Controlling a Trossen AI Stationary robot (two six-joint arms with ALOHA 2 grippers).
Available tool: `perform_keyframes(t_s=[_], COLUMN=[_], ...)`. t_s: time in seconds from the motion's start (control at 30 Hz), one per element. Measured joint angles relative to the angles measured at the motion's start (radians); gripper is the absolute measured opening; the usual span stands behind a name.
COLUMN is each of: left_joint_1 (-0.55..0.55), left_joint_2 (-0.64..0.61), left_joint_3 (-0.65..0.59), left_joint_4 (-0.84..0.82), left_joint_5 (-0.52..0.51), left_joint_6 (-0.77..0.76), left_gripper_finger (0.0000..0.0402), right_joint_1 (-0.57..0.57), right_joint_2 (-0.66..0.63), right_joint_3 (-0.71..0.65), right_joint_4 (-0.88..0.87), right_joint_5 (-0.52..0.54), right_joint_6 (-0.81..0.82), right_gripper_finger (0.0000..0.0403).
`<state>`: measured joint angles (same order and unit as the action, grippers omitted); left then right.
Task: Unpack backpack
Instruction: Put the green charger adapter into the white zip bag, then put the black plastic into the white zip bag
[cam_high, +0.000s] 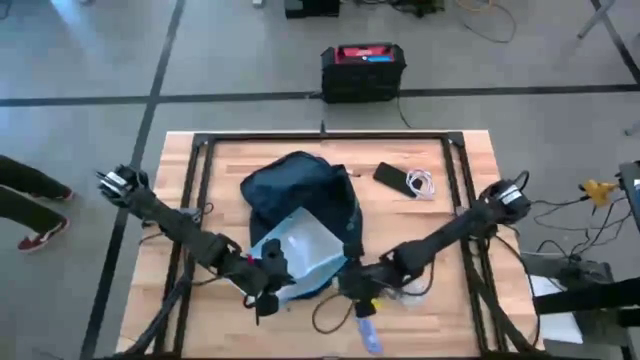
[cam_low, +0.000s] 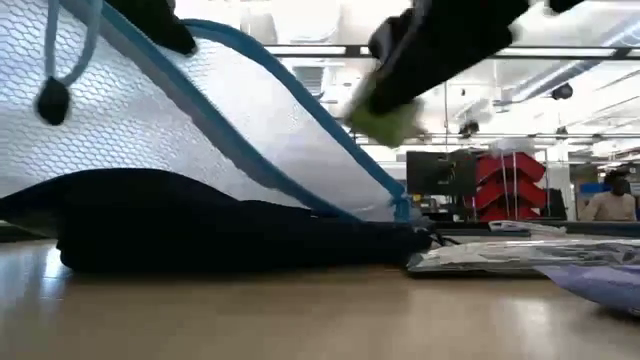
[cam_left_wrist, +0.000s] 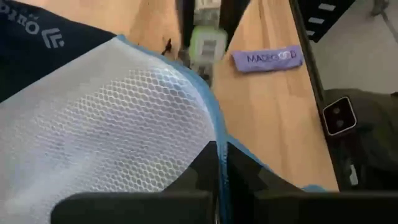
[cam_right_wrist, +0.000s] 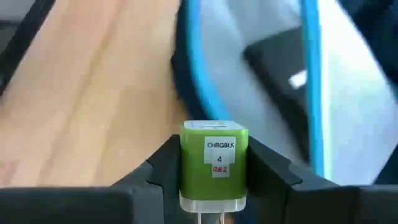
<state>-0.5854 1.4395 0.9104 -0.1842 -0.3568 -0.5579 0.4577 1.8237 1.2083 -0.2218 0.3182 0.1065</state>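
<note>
Now the right end effector (cam_right_wrist: 213, 180) is gripping a green charger block (cam_right_wrist: 214, 163), prongs toward the wrist, just outside the backpack (cam_high: 300, 190) mouth mid-table; the left end effector (cam_left_wrist: 219, 180) is pinching shut on the blue-edged mesh flap (cam_left_wrist: 118, 130), holding it up.

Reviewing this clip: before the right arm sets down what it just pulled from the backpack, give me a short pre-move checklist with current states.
1. Right gripper shut on the green charger block, block square between the fingers: ok.
2. Charger block clear of the backpack opening: ok, it is over bare wood.
3. Left gripper clamped on the backpack's blue-edged mesh panel, holding it up: ok.
4. Bare table to set it on: ok, but a purple packet lies nearby.
5. Items left inside the backpack: cannot tell.
</note>
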Motion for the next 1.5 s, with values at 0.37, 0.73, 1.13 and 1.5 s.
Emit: perform_keyframes(t_s=[0.37,0.73,1.13,1.5], left_joint_1=[-0.003,-0.003,-0.005,-0.015], left_joint_2=[0.000,0.000,0.000,0.018], left_joint_3=[0.000,-0.004,-0.015,-0.017], left_joint_4=[0.033,0.027,0.071,0.120], left_joint_5=[0.000,0.009,0.004,0.017], left_joint_6=[0.026,0.026,0.052,0.071], left_gripper_finger=[0.0000,0.0000,0.0000,0.0000], right_joint_1=[-0.092,-0.040,0.114,0.078], right_joint_2=[0.070,0.030,0.004,0.007], right_joint_3=[-0.002,0.001,-0.038,-0.190], right_joint_4=[0.044,-0.085,-0.326,-0.212], right_joint_5=[0.511,0.257,-0.144,-0.174], right_joint_6=[-0.032,0.032,0.317,0.440], right_gripper_finger=[0.0193,0.0245,0.0216,0.0204])
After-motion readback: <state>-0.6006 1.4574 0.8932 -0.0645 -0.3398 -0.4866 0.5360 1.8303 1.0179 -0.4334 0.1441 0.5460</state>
